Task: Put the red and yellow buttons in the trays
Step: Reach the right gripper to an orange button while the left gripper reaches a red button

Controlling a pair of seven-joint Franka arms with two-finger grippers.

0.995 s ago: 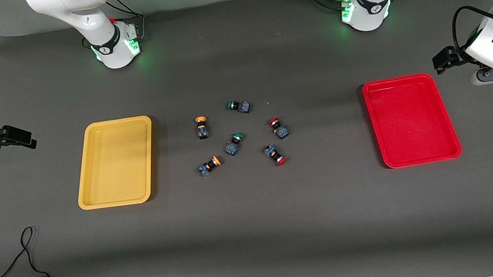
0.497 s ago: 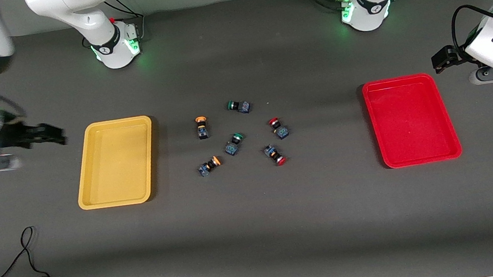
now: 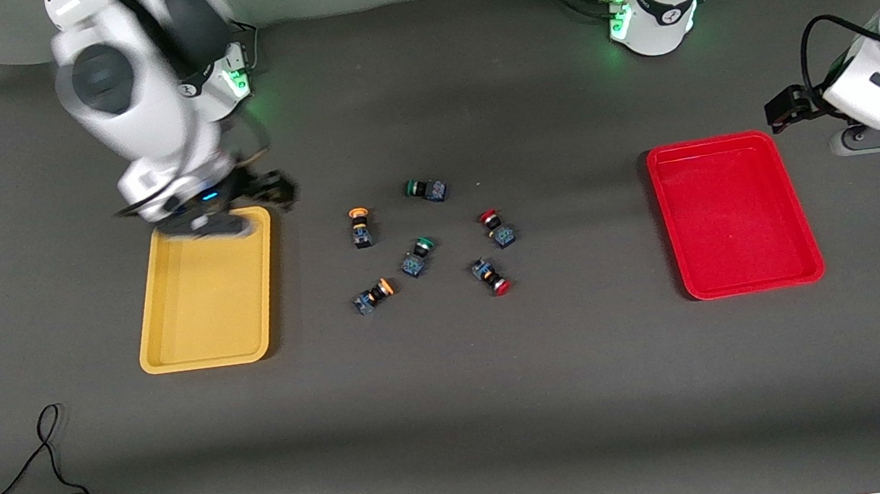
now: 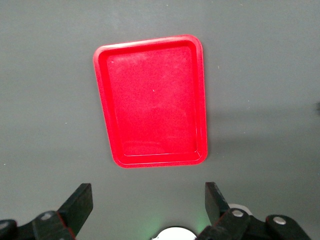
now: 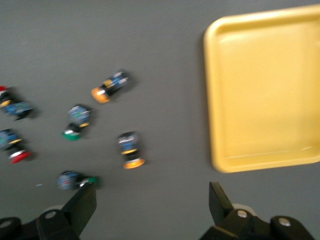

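Buttons, tiny dark-bodied red-capped (image 3: pixel 495 228) and orange-yellow-capped (image 3: pixel 359 227) switches, lie beside the shallow yellow plastic tray (image 3: pixel 211 342), untouched; right tool (image 3: pixel 265 191) hovers over its rim, wide open, empty, likely approaching them. Left tool (image 4: pixel 145 200) waits beside the red tray (image 3: pixel 746 276), open, empty.

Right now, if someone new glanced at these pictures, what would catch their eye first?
Probably the two bright trays: the yellow tray toward the right arm's end of the table and the red tray toward the left arm's end, both empty. Between them lies a cluster of six small buttons on the dark table. The open right gripper hangs over the yellow tray's corner.
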